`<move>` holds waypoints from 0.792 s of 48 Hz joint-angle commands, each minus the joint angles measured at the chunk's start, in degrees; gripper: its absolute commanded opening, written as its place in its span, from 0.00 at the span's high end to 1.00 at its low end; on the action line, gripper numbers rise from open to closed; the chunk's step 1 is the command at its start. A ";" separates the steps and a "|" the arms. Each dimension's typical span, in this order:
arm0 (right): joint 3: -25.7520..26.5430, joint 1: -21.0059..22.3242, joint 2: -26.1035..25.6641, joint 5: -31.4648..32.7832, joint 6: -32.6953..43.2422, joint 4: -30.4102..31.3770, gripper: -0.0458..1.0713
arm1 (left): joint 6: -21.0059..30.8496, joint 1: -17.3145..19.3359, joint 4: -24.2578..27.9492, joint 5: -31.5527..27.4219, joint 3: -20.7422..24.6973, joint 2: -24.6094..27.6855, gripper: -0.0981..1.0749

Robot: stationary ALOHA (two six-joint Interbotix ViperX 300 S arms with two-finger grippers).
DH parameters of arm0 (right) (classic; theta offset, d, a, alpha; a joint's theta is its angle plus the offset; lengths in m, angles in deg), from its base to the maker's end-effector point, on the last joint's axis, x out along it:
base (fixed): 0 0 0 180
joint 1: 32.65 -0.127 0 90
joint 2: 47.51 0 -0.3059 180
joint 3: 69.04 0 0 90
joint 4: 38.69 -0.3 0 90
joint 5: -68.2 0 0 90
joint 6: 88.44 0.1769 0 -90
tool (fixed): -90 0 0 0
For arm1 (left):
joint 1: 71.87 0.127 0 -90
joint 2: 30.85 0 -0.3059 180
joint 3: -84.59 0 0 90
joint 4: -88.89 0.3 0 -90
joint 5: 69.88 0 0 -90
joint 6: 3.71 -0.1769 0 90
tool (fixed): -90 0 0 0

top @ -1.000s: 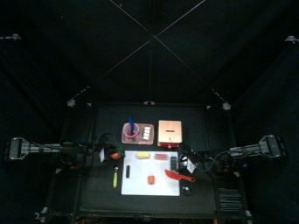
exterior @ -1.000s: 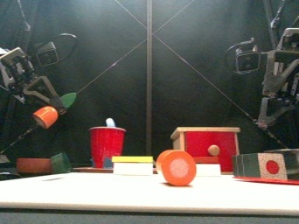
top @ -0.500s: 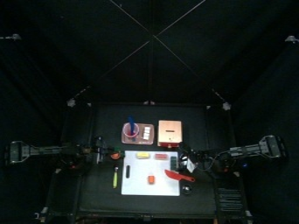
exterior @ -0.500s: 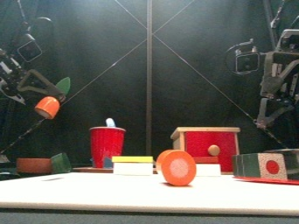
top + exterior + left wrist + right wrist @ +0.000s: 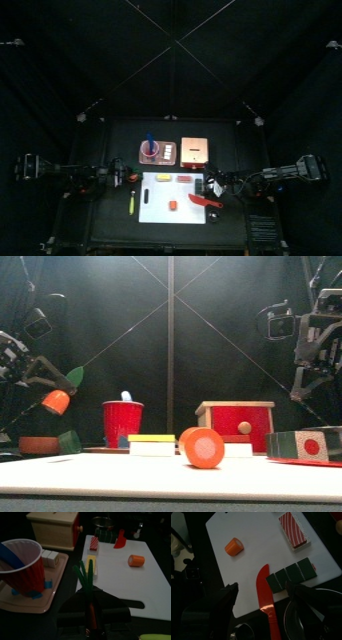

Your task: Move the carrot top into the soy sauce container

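- Orange carrot top with green leaves point(image 5: 56, 399): aloft at the counter's left side, clear of the surface, orange stub down and leaves slanting upward. The left wrist view shows the leaves point(image 5: 85, 572) rising out from between the jaws.
- Left hand point(image 5: 40, 381): closed on the carrot top, pinching it near the leaf base; the arm is drawn back toward the left edge.
- Destination: the soy sauce container cannot be picked out with certainty. A dark round vessel point(image 5: 314, 609) near the right hand is a candidate, judged only by its shape.
- Method, as judgement: keep the pinch firm, carry high over the white cutting board point(image 5: 174, 198), centre over the rim, lower, then release.
- Obstacles on the board: orange carrot slice point(image 5: 202, 446), red knife point(image 5: 266, 597), yellow block point(image 5: 151, 440).
- Red plastic cup point(image 5: 123, 422) and red wooden box point(image 5: 235, 424): behind the board, off the route.
- Right hand point(image 5: 309, 381): hangs open and empty at the right.
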 commanded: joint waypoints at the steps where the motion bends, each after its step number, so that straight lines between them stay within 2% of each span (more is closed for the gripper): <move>1: 1.23 0.35 -0.18 -0.18 -0.09 -0.18 0.03 | -0.18 -0.26 -0.18 1.67 1.58 4.75 0.58; 10: 1.32 0.35 -0.09 -0.18 -0.09 -0.26 0.03 | -0.44 -0.26 -0.09 3.43 3.60 11.87 0.58; 16: 1.32 0.35 0.00 -0.18 -0.09 -0.26 0.03 | -0.44 -0.18 -0.18 4.39 3.52 14.06 0.58; 38: 1.58 1.85 0.09 -0.18 -0.09 -0.18 0.03 | -1.23 0.53 0.00 3.78 2.29 9.84 0.58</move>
